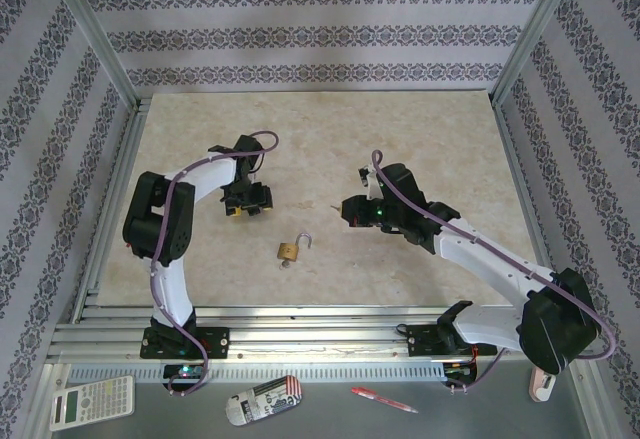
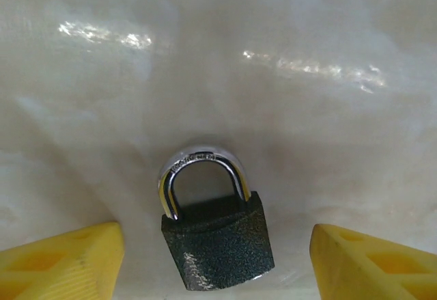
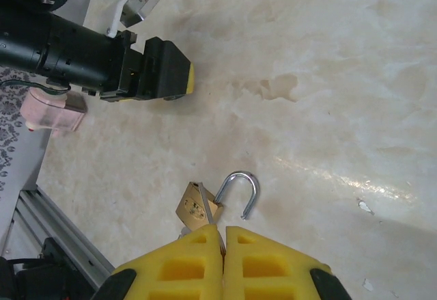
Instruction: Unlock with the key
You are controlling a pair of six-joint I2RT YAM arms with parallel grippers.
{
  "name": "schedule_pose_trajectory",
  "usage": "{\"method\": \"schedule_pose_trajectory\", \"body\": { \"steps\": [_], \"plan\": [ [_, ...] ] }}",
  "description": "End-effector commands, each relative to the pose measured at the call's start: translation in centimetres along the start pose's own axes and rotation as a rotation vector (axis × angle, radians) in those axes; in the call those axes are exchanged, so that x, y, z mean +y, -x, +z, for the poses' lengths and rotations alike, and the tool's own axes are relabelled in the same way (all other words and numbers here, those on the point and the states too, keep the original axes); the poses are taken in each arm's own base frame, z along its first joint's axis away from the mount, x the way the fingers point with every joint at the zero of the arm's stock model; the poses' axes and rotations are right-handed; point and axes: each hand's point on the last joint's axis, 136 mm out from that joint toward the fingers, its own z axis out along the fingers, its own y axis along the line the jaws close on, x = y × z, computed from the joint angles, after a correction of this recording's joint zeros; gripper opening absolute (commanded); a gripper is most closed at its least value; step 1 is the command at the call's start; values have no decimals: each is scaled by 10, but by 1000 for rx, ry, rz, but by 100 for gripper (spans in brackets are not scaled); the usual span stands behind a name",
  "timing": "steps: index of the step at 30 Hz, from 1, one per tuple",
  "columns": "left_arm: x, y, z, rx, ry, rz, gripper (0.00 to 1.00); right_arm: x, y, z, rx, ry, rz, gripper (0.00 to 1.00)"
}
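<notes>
The brass padlock (image 1: 292, 250) lies mid-table with its silver shackle (image 3: 246, 180) swung open. Up and to its right, my right gripper (image 1: 347, 209) hovers. Its yellow fingers (image 3: 273, 262) are shut on the key (image 3: 208, 204), a thin silvery blade sticking out past the tips. In the right wrist view the blade crosses in front of the brass body (image 3: 190, 211). My left gripper (image 1: 247, 204) is at the padlock's upper left, open. A dark grey padlock (image 2: 218, 245) with a closed shackle lies between its spread fingertips (image 2: 82, 252), untouched.
On the near shelf below the arm bases lie a calculator (image 1: 92, 401), a striped can (image 1: 265, 399) and a red pen (image 1: 383, 399). Aluminium rails (image 1: 300, 324) edge the table's front, and patterned walls close in the other sides.
</notes>
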Motion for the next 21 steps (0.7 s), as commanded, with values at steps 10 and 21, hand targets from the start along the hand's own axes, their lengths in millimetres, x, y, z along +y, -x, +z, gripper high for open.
{"method": "schedule_pose_trajectory", "body": {
  "steps": [10,21],
  "plan": [
    [5,0,13,64,51,2,55,-10,-8,4,-2,-27,-48,0],
    [0,-9,31,124,35,33,28,-14,-15,11,5,-1,-28,0]
  ]
}}
